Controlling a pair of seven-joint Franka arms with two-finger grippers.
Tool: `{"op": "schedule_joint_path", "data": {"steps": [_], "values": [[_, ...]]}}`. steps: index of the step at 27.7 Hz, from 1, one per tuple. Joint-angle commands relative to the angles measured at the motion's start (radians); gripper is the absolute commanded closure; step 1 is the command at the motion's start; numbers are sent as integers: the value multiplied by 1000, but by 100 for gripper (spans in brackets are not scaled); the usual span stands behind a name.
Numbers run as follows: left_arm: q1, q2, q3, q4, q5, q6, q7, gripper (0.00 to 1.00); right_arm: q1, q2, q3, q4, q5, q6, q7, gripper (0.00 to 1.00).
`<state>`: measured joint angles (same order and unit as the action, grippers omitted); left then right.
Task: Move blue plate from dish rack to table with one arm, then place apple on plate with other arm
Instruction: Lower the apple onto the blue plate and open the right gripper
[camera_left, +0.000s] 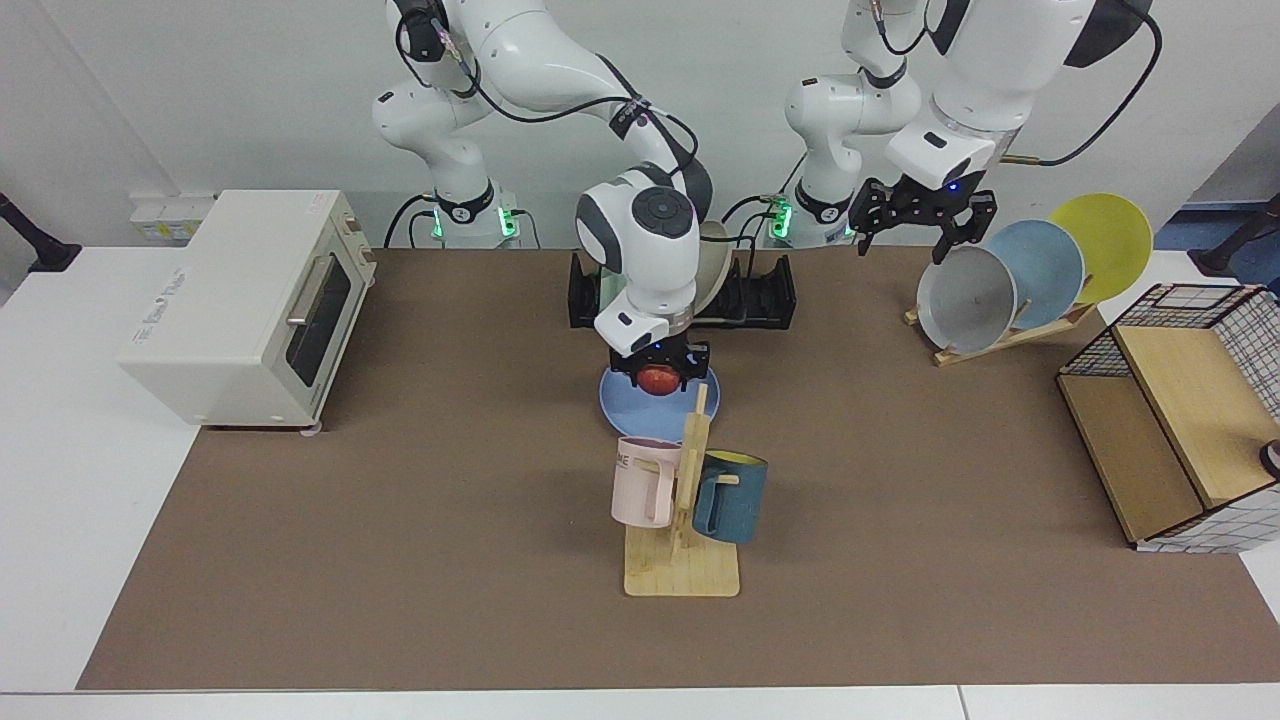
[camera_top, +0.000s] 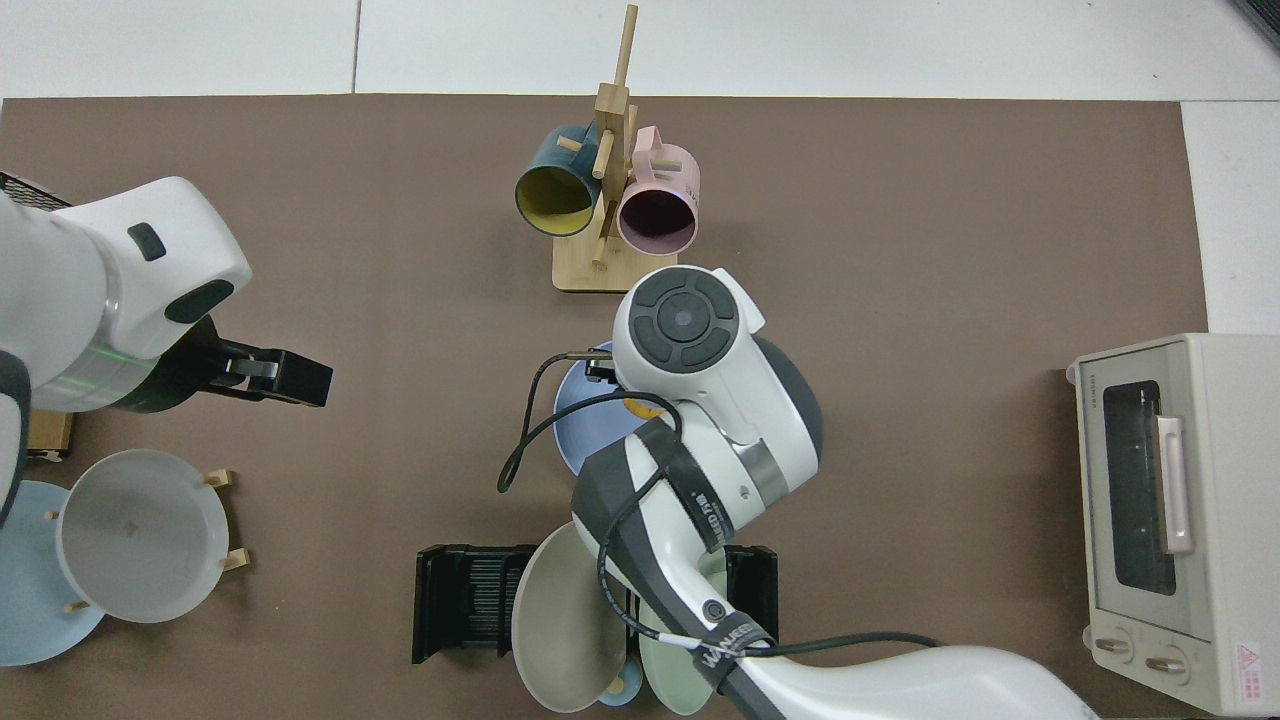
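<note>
Faintly, "ME" on pink mug (camera_left: 642, 482)

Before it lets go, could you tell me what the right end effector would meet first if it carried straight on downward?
The right end effector, shut on the small red apple, points down over the round periwinkle-blue plate on the brown mat. It would likely meet that plate first, though its height above it is unclear.

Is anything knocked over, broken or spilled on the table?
No, nothing stands out. The blue plate lies flat on the table, the right gripper holds the apple over it, both mugs hang on their tree, and the left gripper waits, open, high over the mat beside the wooden plate stand.
</note>
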<state>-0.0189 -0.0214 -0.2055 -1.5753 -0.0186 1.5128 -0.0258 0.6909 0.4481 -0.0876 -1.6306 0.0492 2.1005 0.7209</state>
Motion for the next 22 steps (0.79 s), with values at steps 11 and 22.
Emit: {"op": "schedule_joint_path", "data": {"steps": [11, 22], "values": [[4, 6, -5, 26, 14, -32, -13, 0, 13, 81, -6, -17, 15, 67, 14, 48], [11, 6, -5, 26, 14, -31, -13, 0, -7, -2, -14, -9, 54, -37, 19, 0]]}}
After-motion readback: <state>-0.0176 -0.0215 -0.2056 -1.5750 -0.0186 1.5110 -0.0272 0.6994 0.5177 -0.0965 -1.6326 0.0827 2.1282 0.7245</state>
